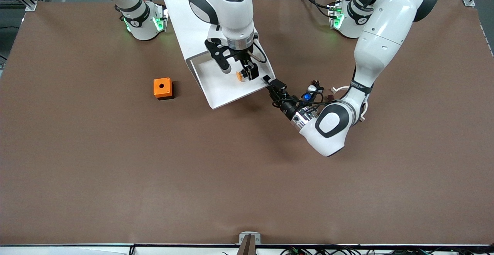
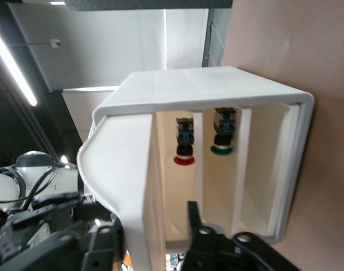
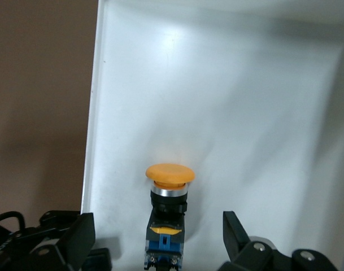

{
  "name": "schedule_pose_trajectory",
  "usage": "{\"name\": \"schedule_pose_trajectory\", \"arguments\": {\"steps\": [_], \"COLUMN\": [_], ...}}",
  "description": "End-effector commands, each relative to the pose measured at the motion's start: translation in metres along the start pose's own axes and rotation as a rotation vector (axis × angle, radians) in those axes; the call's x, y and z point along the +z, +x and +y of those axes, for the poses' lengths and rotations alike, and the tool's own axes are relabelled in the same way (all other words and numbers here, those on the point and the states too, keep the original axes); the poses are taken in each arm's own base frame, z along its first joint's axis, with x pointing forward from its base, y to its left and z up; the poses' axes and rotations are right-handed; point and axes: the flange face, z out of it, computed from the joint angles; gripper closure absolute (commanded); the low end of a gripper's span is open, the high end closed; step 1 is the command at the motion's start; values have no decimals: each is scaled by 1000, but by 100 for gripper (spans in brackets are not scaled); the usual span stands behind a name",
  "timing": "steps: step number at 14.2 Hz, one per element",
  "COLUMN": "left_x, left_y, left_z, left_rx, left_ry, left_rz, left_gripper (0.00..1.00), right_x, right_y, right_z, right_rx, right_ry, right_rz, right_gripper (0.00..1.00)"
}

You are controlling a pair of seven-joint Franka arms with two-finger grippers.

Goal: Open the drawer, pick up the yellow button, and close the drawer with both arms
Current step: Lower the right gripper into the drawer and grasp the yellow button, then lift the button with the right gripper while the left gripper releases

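The white plastic drawer (image 1: 227, 87) is drawn out of the white cabinet (image 1: 185, 19) on the brown counter (image 1: 115, 162). The small push-button with orange cap, black body and blue base (image 3: 167, 217) lies on the drawer floor, cap pointing away from the right wrist camera.

The right tool (image 1: 236, 70) is positioned over the open drawer, released, with its two fingers (image 3: 75, 237) spread on either side of the button and not touching it. The left tool (image 1: 273, 86) is set at the drawer's corner toward the left arm's end of the counter; in the left wrist view one finger is seen at each side of the drawer's front wall, apart from it, so the tool is judged to be partly released and holding nothing. In that view a red-capped button (image 2: 183, 148) and a green-capped button (image 2: 222, 135) are seen in other compartments; these are not to be taken.

The step in hand is judged to be the pick-up. The right tool should be lowered straight down, centred on the black body below the cap, and clenched only once both fingers flank the body evenly. Contact with the drawer walls should be avoided. The orange cube with a round hole (image 1: 162, 88) stands on the counter toward the right arm's end and is to be left alone.
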Motion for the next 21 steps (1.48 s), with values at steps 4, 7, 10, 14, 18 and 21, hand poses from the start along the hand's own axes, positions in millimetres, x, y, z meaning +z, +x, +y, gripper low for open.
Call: {"name": "schedule_pose_trajectory", "arguments": {"steps": [4,7,10,14,18,21], "left_x": [-27,-49,-82,-87,-98,-103], "left_y": [-22,-17,-17,-22,-36,-45], "left_z": [-26,-30,-42,-57,-69,-84], "left_rx": [354,545,778,1034,1117,1256], "left_ry": [-41,-72,-163,-295,-506,-639], "left_rz": [-64,-88,-85,42,148,253], "left_gripper": [1,1,1,1,1,1], "right_x": [30,32,35,17,-22,-37], "right_y": [-13,-14,-22,-29,28,136], "right_z": [-7,-9,-6,-17,-38,-49], "right_rx": [54,55,35,59,-90,-324], "right_ry": [-2,-6,-10,5,-26,-95], "right_rz": [7,1,-3,-64,-58,-60], "right_gripper": [4,15,51,99,99,99]}}
